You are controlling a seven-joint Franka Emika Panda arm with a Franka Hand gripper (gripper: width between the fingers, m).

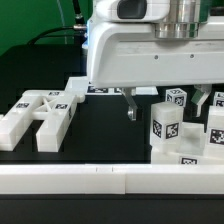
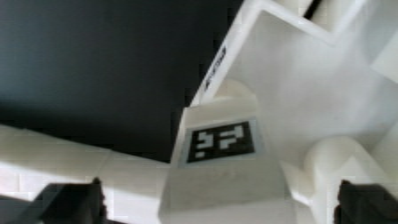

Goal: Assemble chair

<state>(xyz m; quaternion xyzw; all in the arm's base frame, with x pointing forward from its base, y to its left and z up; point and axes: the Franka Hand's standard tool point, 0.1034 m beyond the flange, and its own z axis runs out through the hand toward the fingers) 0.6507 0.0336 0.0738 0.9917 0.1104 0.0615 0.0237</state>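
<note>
The white arm [image 1: 150,45] takes up the exterior view from twelve to three o'clock, hanging over the black table [image 1: 100,135], and a long white rail [image 1: 90,180] runs across at six o'clock. The chair is in loose pieces. The H-shaped frame [image 1: 40,115] lies flat at nine o'clock, well apart from the arm. A tagged block [image 1: 165,125] stands at about four o'clock, with another white piece [image 1: 215,130] just beside it toward three o'clock. The gripper [image 1: 167,110] is spread wide and holds nothing, with one jaw on either side of the tagged block and neither touching it. In the wrist view the block's square tag [image 2: 217,142] faces the camera between the dark fingertips [image 2: 71,205]. The step in hand looks like gripping this block to screw it into the piece below. To do it well, centre the hand so both pads meet flat faces together, and sink low enough to grip below the top edge. Keep the three o'clock finger from nudging the neighbouring piece, and close squarely, since glossy plastic is likely to slip. The block looks slightly skewed to the jaws in the wrist view, so a small wrist turn may help.
</note>
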